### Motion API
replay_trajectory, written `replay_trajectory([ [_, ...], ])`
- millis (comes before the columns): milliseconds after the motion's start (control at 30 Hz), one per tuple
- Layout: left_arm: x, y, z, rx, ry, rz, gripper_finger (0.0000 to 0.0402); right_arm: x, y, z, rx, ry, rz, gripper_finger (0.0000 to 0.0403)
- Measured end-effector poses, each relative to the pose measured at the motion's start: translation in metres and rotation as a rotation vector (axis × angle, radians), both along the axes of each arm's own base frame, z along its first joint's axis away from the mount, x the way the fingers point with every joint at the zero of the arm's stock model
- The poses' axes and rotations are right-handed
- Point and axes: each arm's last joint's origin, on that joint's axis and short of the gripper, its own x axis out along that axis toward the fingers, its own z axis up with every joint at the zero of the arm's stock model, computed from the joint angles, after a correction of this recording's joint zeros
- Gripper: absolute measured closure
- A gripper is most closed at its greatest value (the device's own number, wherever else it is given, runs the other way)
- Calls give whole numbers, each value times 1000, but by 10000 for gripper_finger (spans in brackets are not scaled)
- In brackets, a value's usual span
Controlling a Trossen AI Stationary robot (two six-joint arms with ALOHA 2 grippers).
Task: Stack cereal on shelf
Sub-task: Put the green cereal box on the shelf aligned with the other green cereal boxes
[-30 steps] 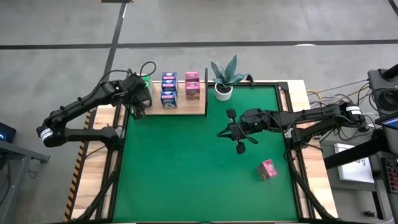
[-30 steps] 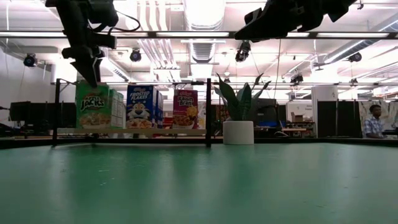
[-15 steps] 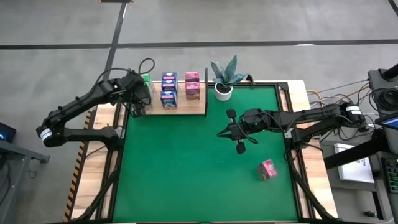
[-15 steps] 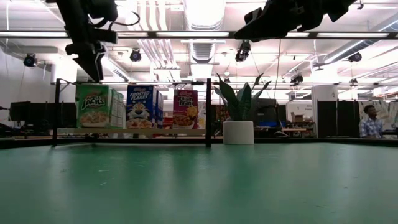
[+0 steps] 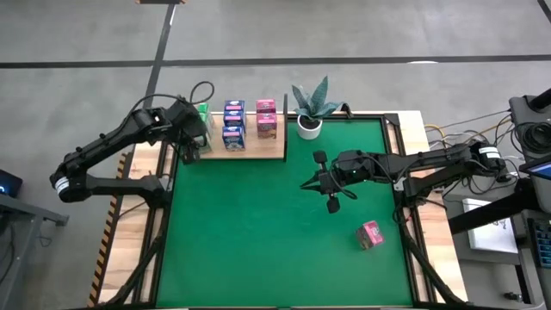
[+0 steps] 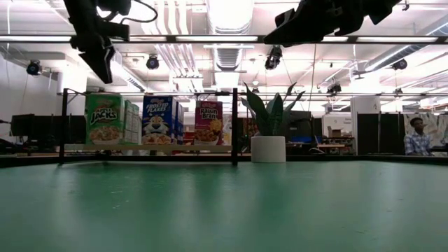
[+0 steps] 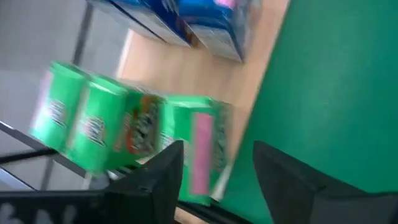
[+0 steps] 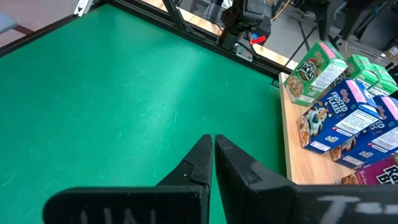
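Cereal: green cartons sit on the shelf, upper left; I've one pink carton stranded lower right.
Left gripper: fingers released, just lifted clear.
Right gripper: clenched, empty, mid-frame.

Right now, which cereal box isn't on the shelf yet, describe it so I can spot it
Start at the green table and look to its right side, away from the wooden shelf. The pink cereal box lies there alone on the felt, past the right gripper; all other boxes stand on the shelf.
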Motion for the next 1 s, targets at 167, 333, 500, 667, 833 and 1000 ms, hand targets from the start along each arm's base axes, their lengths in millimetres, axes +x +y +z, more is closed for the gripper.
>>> replay_trajectory([
  [167,2,-13,-11,-135,-11,6,287,0,0,0,-8,-1,3,394],
  [333,9,-19,-28,-142,-6,73,354,0,0,0,-19,-3,5,394],
  [500,10,-16,-44,-56,29,157,396,0,-2,0,-41,-2,-49,394],
  [667,5,-15,-58,32,119,216,399,0,-2,0,-46,0,-65,394],
  [833,3,-15,-67,54,155,241,401,0,-2,0,-46,0,-64,394],
  [1000,1,-13,-67,121,172,293,401,0,-2,0,-46,-1,-64,394],
])
